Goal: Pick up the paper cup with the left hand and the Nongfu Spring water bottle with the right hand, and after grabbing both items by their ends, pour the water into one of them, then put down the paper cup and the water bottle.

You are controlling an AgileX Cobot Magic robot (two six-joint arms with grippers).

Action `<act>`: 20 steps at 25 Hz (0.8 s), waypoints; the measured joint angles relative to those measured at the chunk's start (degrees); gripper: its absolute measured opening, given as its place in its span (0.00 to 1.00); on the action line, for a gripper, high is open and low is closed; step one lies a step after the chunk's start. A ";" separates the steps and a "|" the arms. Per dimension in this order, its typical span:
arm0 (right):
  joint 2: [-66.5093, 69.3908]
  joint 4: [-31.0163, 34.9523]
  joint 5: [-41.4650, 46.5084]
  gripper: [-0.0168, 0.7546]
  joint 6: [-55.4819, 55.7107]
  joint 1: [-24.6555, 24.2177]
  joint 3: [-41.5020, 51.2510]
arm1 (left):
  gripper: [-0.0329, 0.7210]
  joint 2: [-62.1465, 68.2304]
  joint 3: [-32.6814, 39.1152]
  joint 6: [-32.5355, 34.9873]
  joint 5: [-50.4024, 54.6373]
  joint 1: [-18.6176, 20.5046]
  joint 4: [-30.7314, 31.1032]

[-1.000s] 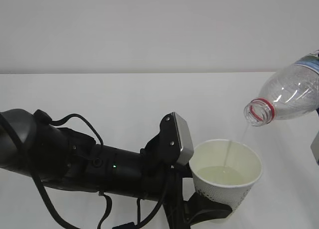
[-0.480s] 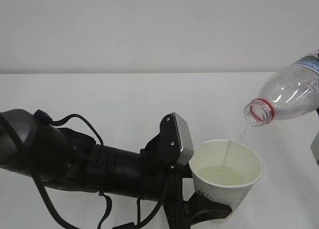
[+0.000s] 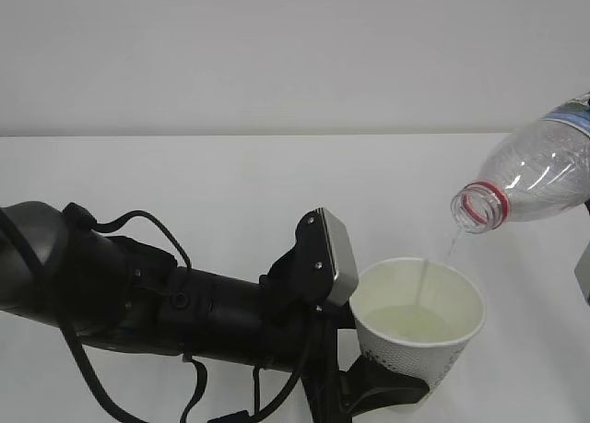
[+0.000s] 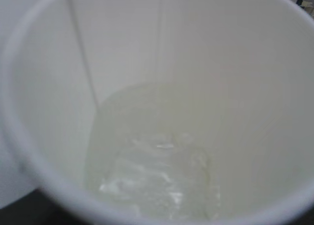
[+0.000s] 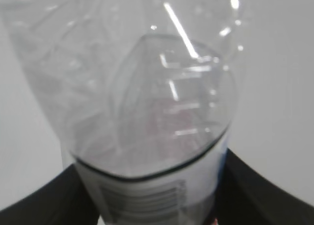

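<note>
Only an unreadable barcode shows on the water bottle's label [image 5: 147, 195]; no legible text.

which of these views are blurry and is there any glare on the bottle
Exterior view: sharp, evenly lit, with small white highlights on the bottle above the cup. Left wrist view: soft and out of focus, the cup's inside fills the frame, water glinting faintly. Right wrist view: blurred close-up of the bottle, with bright streaks of glare across the plastic.
</note>
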 joint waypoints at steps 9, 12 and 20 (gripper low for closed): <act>0.00 0.12 0.00 0.62 0.00 0.00 0.00 | 0.74 0.00 0.00 0.02 0.00 0.00 0.00; 0.00 0.12 0.00 0.62 0.00 0.00 0.00 | 0.74 0.00 0.00 0.02 0.00 0.00 0.00; 0.00 0.12 0.00 0.62 0.00 0.00 0.00 | 0.74 0.00 0.00 0.02 0.00 0.00 0.00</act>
